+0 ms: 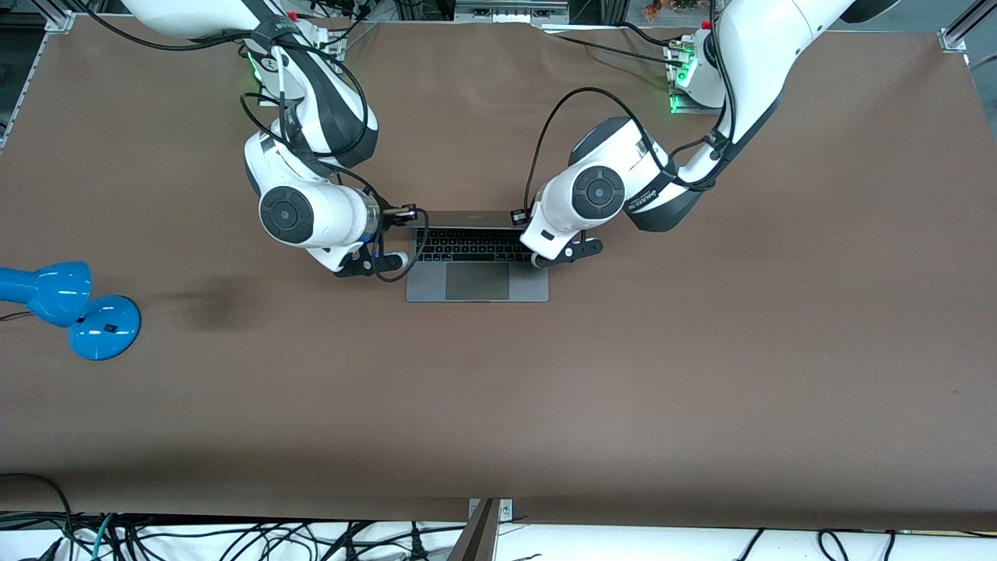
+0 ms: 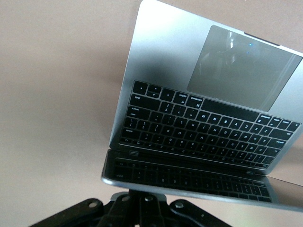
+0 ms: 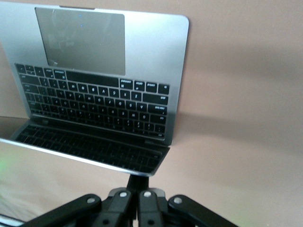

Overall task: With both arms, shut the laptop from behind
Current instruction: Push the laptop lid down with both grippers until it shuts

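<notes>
Both grippers sit at the laptop point(image 1: 477, 265) lid's top edge: left gripper point(image 2: 142, 198) and right gripper point(image 3: 136, 196), fingers closed together, gripping nothing. Laptop lies mid-tabletop point(image 1: 623, 374), long axis spanning both arms' ends, trackpad toward the front camera. All views show the screen.

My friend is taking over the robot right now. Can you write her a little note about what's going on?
Left gripper: fingers shut, at the top edge of the slim grey metal laptop's dark screen.
Right gripper: the same, at the screen's other corner.
Laptop: mid-table, open, screen upright, keyboard facing the front camera.
Done: both arms in place at the lid.
Left: push the lid down until it closes.
</notes>
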Controlling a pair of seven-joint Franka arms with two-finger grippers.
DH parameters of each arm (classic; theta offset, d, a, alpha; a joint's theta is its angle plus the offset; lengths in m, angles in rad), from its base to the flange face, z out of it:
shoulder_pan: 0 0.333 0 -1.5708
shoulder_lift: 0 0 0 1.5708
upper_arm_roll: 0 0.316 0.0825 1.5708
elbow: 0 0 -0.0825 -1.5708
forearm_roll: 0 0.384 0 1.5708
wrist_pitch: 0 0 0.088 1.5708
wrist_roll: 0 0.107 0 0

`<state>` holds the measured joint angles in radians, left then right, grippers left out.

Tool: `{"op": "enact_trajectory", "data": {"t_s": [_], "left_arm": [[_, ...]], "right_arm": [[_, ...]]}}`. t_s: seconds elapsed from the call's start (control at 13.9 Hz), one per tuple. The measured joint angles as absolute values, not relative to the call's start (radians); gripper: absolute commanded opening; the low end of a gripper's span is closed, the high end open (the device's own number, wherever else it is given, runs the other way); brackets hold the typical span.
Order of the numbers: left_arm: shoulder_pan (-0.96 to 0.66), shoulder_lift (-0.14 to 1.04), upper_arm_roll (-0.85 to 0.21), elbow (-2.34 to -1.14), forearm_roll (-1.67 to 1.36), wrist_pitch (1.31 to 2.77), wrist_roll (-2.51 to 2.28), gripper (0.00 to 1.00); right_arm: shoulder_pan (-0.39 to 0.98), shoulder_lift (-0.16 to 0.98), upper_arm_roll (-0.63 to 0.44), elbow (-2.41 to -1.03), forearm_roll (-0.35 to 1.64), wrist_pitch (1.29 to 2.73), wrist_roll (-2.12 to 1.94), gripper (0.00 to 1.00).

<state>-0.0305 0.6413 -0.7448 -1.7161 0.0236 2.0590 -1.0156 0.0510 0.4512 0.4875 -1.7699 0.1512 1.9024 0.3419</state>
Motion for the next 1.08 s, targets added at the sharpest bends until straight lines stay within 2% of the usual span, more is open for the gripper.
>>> {"op": "enact_trajectory", "data": {"t_s": [0.36, 1.08], "left_arm": [[-0.037, 0.679, -0.727, -1.693, 0.054, 2.059, -1.016, 0.0], [-0.135, 0.734, -0.623, -1.613, 0.055, 2.059, -1.016, 0.0]], "right_arm": [[0.054, 0.483, 0.487, -1.77, 0.144, 1.962, 0.34, 0.05], [0.054, 0.554, 0.487, -1.767, 0.104, 2.088, 0.325, 0.05]]}}
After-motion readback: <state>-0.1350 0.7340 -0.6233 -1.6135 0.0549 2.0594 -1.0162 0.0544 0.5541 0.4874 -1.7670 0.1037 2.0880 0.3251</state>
